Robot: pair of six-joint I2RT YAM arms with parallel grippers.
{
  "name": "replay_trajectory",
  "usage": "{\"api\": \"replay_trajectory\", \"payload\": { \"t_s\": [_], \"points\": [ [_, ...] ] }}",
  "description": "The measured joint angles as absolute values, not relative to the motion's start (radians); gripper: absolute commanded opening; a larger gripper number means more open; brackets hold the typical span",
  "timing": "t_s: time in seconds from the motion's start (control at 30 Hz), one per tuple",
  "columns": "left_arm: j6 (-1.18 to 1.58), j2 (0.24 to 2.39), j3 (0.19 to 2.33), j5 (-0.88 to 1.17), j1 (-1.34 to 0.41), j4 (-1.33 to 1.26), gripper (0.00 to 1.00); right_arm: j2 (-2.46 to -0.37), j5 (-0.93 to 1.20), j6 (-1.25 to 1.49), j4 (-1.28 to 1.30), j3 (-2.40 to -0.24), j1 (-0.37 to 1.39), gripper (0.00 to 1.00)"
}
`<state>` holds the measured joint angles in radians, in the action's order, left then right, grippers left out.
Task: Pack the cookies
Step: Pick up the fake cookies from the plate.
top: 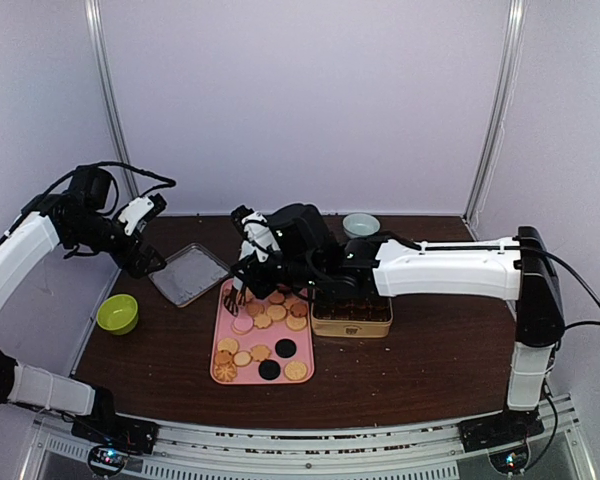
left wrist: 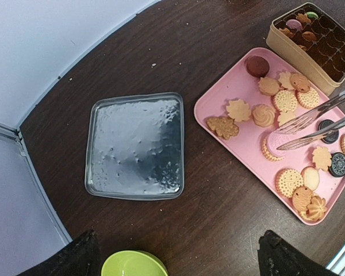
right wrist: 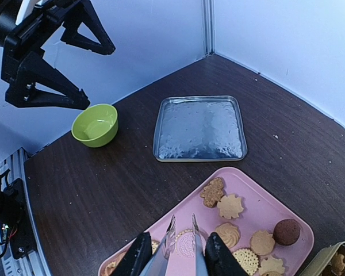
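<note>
Many cookies (top: 263, 318) (left wrist: 286, 100) (right wrist: 230, 206) lie on a pink tray (top: 220, 330) (left wrist: 218, 103) (right wrist: 259, 190). Beside it stands a gold tin (top: 352, 318) (left wrist: 310, 34) with dark compartments, a few filled. My right gripper (top: 248, 275) (right wrist: 178, 259) is shut on metal tongs (left wrist: 322, 118) (right wrist: 168, 247). The tong tips stand low over the tray, one on each side of a pink round cookie (left wrist: 268, 148) (right wrist: 187, 246). My left gripper (top: 152, 235) (left wrist: 178, 261) hangs open and empty at the far left, above the table.
A square metal lid (top: 188, 272) (left wrist: 135, 146) (right wrist: 199, 127) lies flat left of the tray. A green bowl (top: 117, 313) (left wrist: 132, 264) (right wrist: 95, 124) sits near the left edge. A pale blue bowl (top: 360, 224) stands at the back, behind the tin.
</note>
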<state>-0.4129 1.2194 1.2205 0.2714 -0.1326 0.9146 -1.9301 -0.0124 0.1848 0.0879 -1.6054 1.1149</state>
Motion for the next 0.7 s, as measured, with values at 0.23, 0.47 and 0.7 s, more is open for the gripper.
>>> {"api": "replay_trajectory", "payload": {
  "t_s": [0.23,0.47,0.7],
  "points": [
    [-0.393,1.219,1.215,0.273,-0.112,0.905,0.98,-1.964,-0.028,0.179,0.107,-1.628,1.118,0.32],
    [-0.383,1.219,1.215,0.286,-0.109,0.889,0.98,-1.966,-0.032,0.174,0.121,-1.630,1.154,0.32],
    [-0.383,1.219,1.215,0.302,-0.109,0.891,0.98,-1.966,-0.035,0.162,0.125,-1.629,1.230,0.35]
  ]
}}
